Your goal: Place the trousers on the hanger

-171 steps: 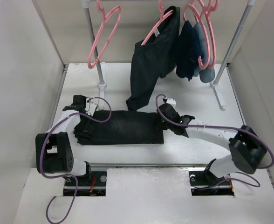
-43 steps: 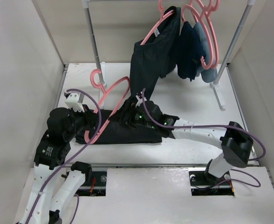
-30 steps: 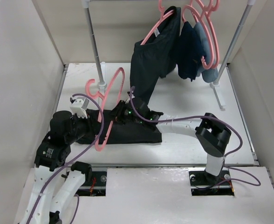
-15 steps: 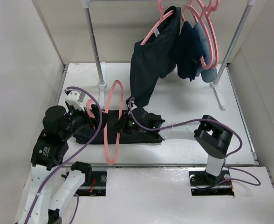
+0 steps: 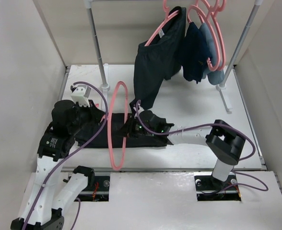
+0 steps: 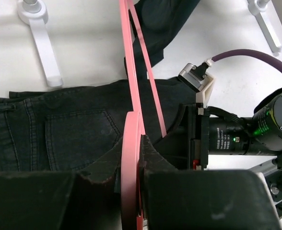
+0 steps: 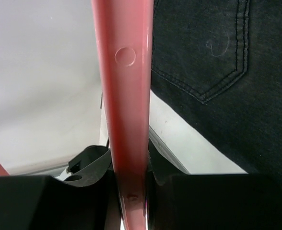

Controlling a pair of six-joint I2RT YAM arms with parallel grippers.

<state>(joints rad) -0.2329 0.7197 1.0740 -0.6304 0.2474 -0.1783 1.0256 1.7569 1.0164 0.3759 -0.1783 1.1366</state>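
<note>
The trousers (image 5: pixel 143 136) lie folded and black across the middle of the table, a back pocket showing in the left wrist view (image 6: pixel 76 134) and the right wrist view (image 7: pixel 217 57). A pink hanger (image 5: pixel 116 143) stands edge-on over them, reaching from the back toward the near edge. My left gripper (image 5: pixel 104 116) is shut on the hanger (image 6: pixel 131 158) near its hook end, fingers (image 6: pixel 153 155) pressed to both sides. My right gripper (image 5: pixel 128 126) is shut on one of its thin bars (image 7: pixel 126 96) just above the cloth.
A clothes rack stands at the back with white feet (image 5: pixel 105 87) (image 5: pixel 225 98). A dark garment (image 5: pixel 155 62) hangs from it on a pink hanger, beside navy and pale-blue clothes (image 5: pixel 201 52) and more pink hangers. White walls close in left and right.
The hanger has turned from a slant to standing straight across the trousers. My left arm has shifted a little back and right; the right gripper stays on the bar.
</note>
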